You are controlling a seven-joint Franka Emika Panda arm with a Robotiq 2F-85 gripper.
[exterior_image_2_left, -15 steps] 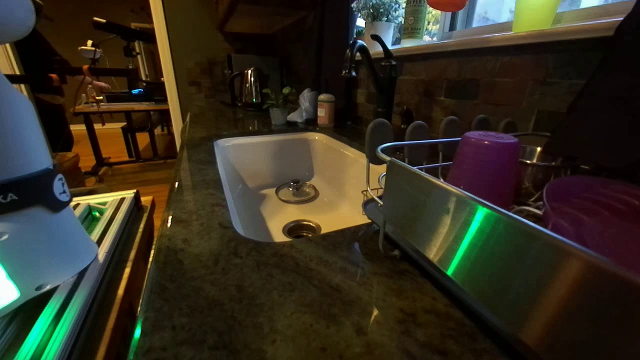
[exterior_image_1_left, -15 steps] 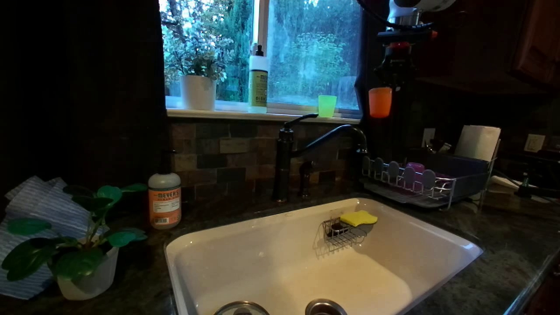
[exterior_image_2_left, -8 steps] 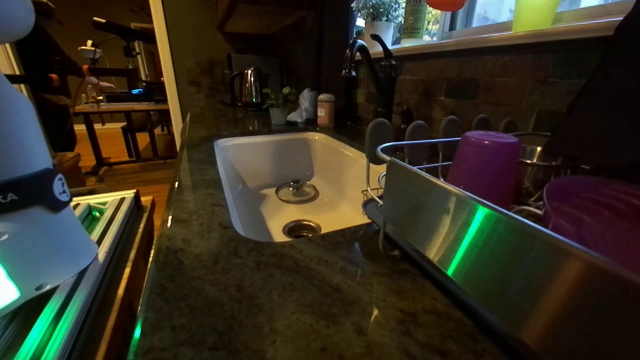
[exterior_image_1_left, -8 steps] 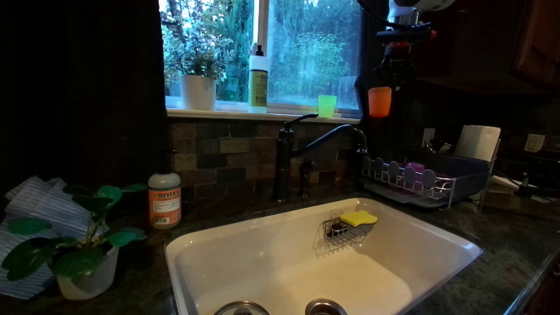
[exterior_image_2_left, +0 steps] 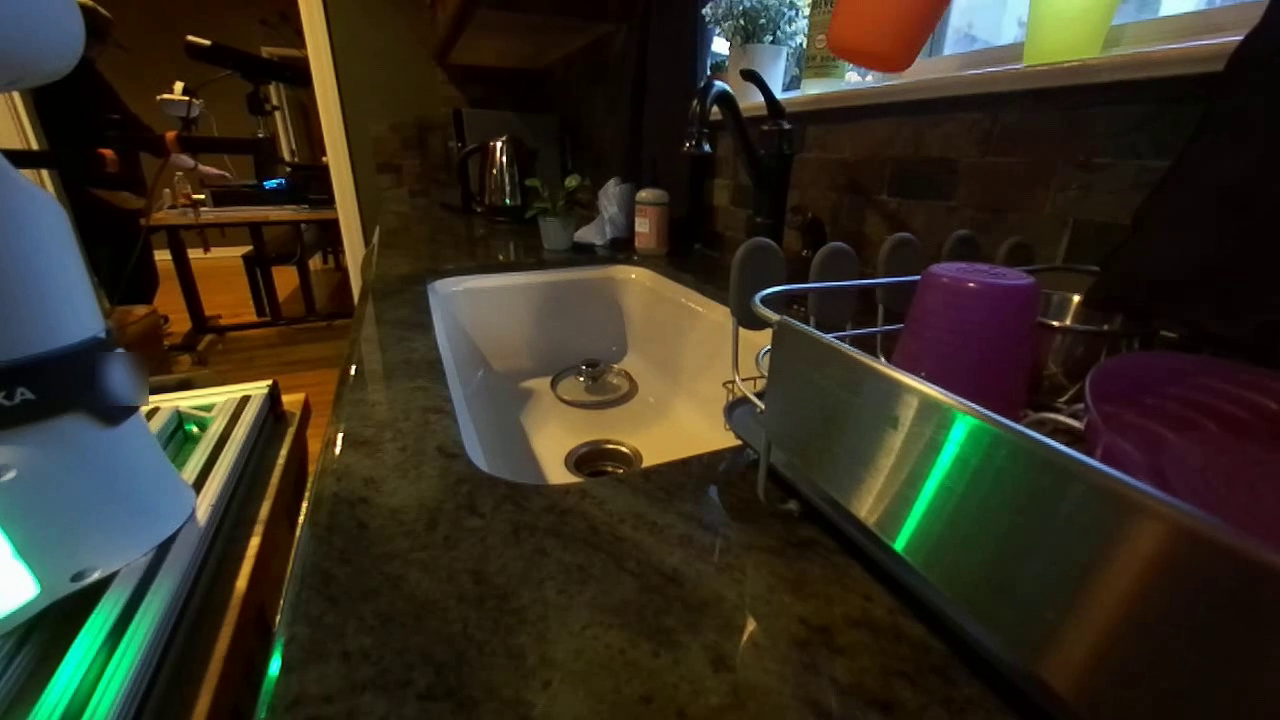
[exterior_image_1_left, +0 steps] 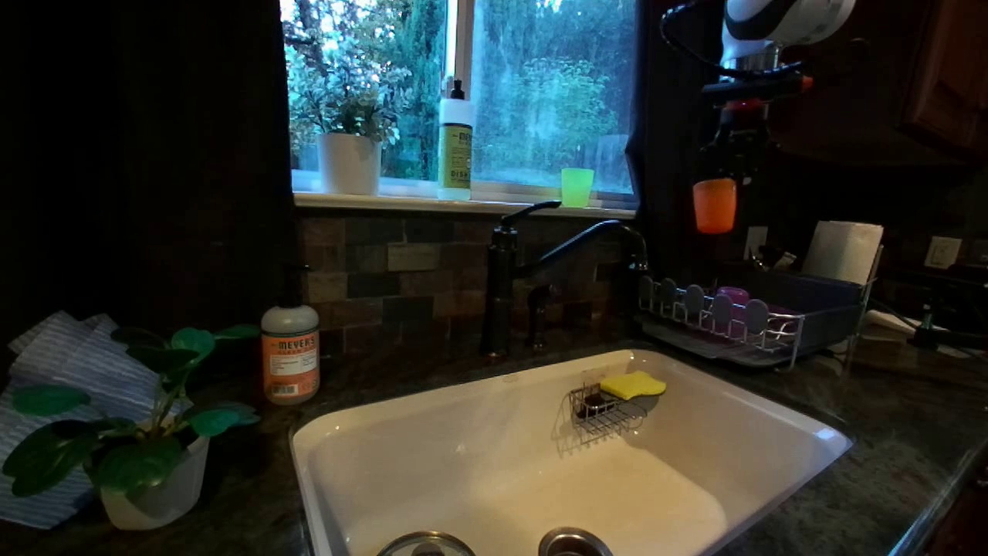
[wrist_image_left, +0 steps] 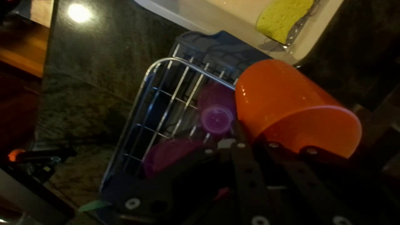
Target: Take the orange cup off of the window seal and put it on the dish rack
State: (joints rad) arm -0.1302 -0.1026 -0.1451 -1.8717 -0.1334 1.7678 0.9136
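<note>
While end effector (wrist_image_left: 253,137) grips orange cup (wrist_image_left: 282,92), upturned purple tumbler (exterior_image_2_left: 970,335) occupies dish rack (exterior_image_2_left: 860,420).

Dispenser (exterior_image_1_left: 290,357) “MEYER'S”, tall bottle (exterior_image_1_left: 455,150) perhaps “DISH”, arm (exterior_image_2_left: 85,470) “KA”

1. In an exterior view, the arm (exterior_image_2_left: 60,280) is smooth and white with rounded sides.
2. A black band (exterior_image_2_left: 50,388) crosses it: pale letters (exterior_image_2_left: 15,395) "KA" at nine o'clock, a blurred patch (exterior_image_2_left: 122,378) at three.
3. Toward six o'clock, a small dark hole (exterior_image_2_left: 86,576); at seven, a white-green glow (exterior_image_2_left: 14,575).
4. At one o'clock in an exterior view: white shell (exterior_image_1_left: 822,23), silver collar (exterior_image_1_left: 760,59), looping black cable (exterior_image_1_left: 760,75).
5. Below: black plate (exterior_image_1_left: 741,91), orange tip (exterior_image_1_left: 806,83) at three o'clock, red ring (exterior_image_1_left: 745,106).
6. The gripper (wrist_image_left: 253,140) is black, its flat fingers (wrist_image_left: 250,168) dotted with round silver screws (wrist_image_left: 132,203).
</note>
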